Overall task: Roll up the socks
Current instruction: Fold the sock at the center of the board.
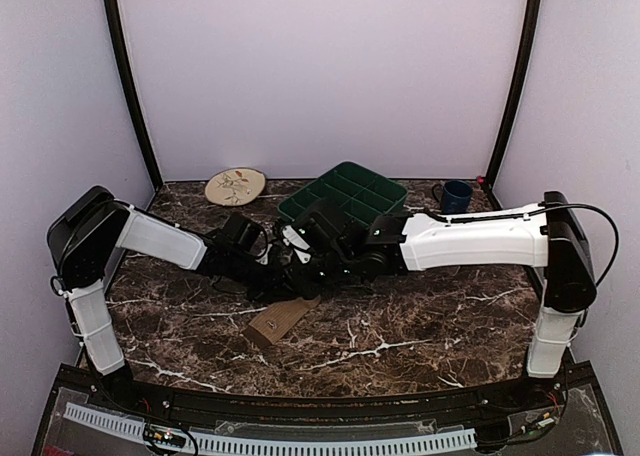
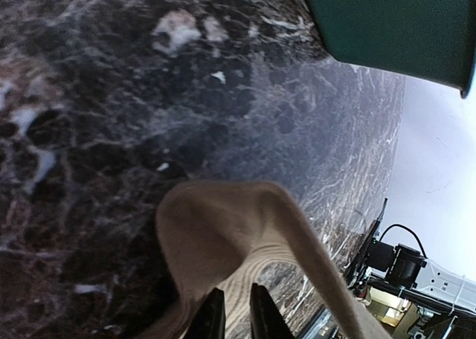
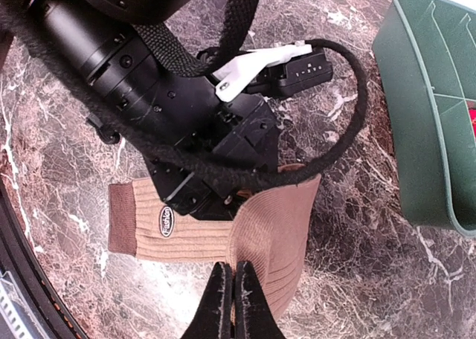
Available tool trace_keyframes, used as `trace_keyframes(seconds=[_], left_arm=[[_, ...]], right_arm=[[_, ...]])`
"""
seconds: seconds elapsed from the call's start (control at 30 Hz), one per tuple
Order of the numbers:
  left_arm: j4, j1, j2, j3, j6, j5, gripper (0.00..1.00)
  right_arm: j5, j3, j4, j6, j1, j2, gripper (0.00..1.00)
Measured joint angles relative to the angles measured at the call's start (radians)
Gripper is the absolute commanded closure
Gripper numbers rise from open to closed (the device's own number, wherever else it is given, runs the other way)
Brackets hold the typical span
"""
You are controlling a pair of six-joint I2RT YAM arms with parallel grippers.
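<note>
Left wrist: tan sock (image 2: 223, 235) in front of left gripper (image 2: 236, 296) (fabric bunched)

A dark marble table (image 1: 420, 326) with white veins is carrying everything. A round beige plate (image 1: 235, 186) is lying flat near the far left corner. A green tray (image 1: 392, 186) is sitting at the far middle, turned at an angle to the table's edges. A blue mug (image 1: 456, 196) is standing upright near the far right corner, just beside the tray but apart from it. A tan sock (image 1: 280, 319) is lying near the middle, on the near side of the tray. Its darker brown cuff end is resting flat on the marble, while its other end is rising off the surface in a fold.
</note>
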Motion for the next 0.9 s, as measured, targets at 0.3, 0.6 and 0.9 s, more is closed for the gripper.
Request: trace_keyframes(seconds=[0.3, 0.6, 0.9], left_arm=[[-0.039, 0.026, 0.002, 0.003, 0.014, -0.029, 0.84], [-0.042, 0.047, 0.030, 0.033, 0.016, -0.041, 0.84], [-0.041, 0.047, 0.035, 0.034, 0.016, -0.035, 0.86]], right_arm=[[-0.013, 0.000, 0.000, 0.005, 0.000, -0.002, 1.00], [-0.053, -0.013, 0.010, 0.010, 0.002, -0.013, 1.00], [-0.117, -0.015, 0.014, -0.002, 0.023, -0.016, 1.00]])
